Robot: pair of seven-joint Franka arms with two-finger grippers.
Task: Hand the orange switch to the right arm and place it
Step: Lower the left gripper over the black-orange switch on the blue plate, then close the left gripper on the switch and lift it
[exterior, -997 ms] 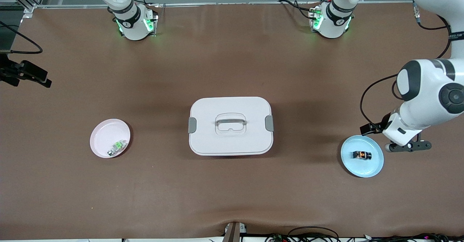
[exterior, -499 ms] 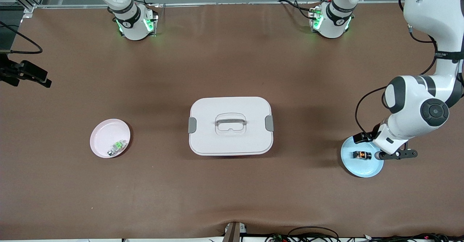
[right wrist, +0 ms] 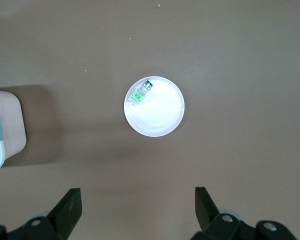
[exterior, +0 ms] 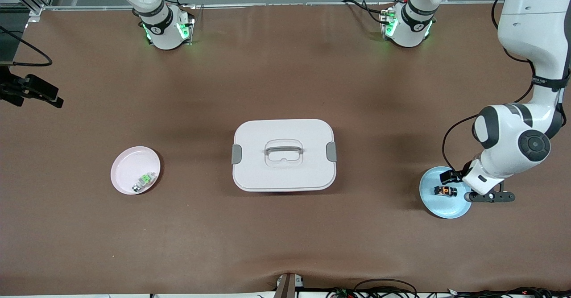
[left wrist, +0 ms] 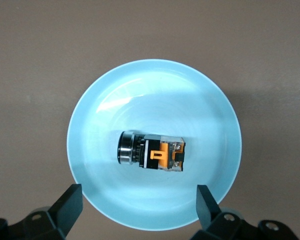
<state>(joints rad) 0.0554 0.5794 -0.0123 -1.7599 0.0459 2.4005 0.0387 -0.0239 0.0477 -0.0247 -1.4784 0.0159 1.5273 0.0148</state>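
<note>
Orange switch (left wrist: 151, 151) in blue plate (left wrist: 95, 115); left hand (left wrist: 138, 204) spread above; green part (exterior: 144, 180), seemingly, in pink plate (exterior: 127, 164).

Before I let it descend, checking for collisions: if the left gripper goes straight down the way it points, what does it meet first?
Probably the orange switch, lying on the blue plate under the open left gripper; height is unclear.

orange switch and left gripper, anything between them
Nothing: in the left wrist view only bare blue plate lies between the open left gripper and the orange switch.
</note>
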